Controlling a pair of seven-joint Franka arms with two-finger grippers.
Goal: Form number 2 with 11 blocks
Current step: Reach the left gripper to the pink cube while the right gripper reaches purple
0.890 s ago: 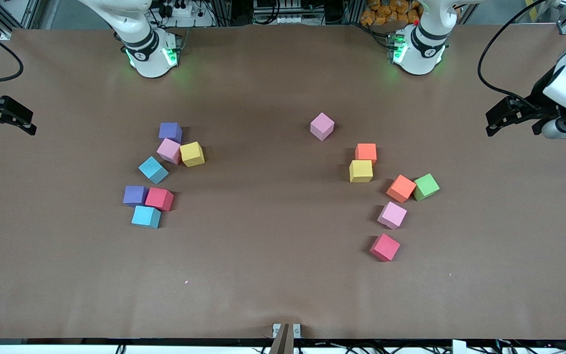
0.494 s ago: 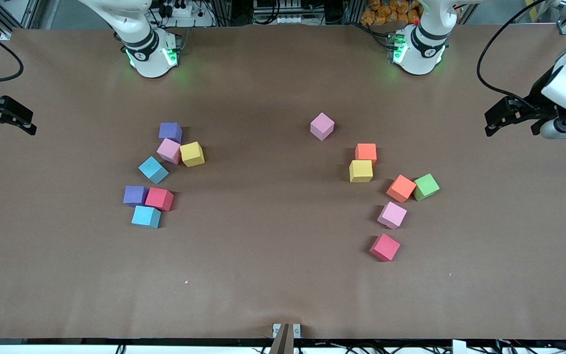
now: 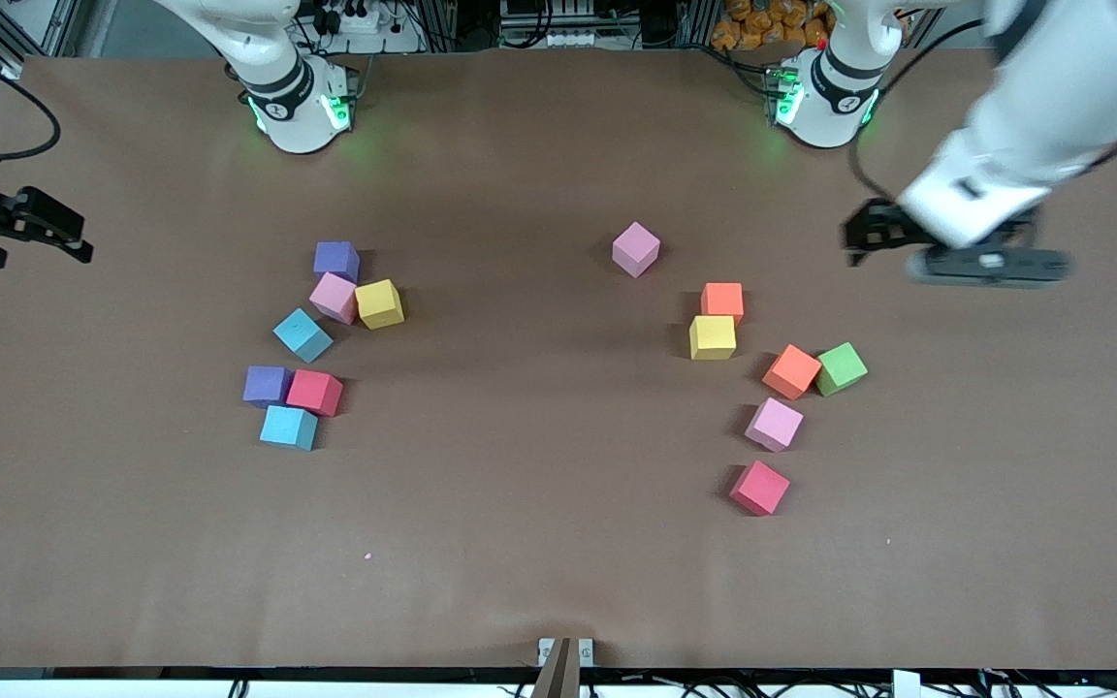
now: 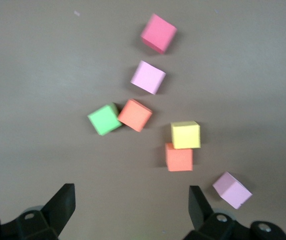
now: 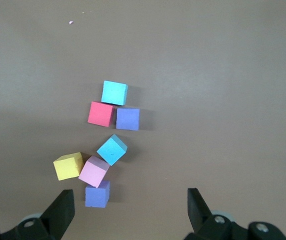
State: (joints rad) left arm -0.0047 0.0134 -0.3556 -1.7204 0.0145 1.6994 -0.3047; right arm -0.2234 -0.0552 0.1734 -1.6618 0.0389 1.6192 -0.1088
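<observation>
Loose blocks lay in two clusters; no digit was formed.

The left gripper (image 3: pixel 859 237), jaws apart and empty, hung over bare table near the orange block (image 3: pixel 721 301) and yellow block (image 3: pixel 712 337) of its cluster. The right gripper (image 3: pixel 69 242), also spread and empty, hung at the table's edge, well apart from the purple block (image 3: pixel 336 260) and pink block (image 3: pixel 334 297) of the other cluster.

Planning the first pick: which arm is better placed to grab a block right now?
Probably the left: the left gripper, jaws open, hangs just past the orange block. The right gripper, also open, waits at the table's edge.
</observation>
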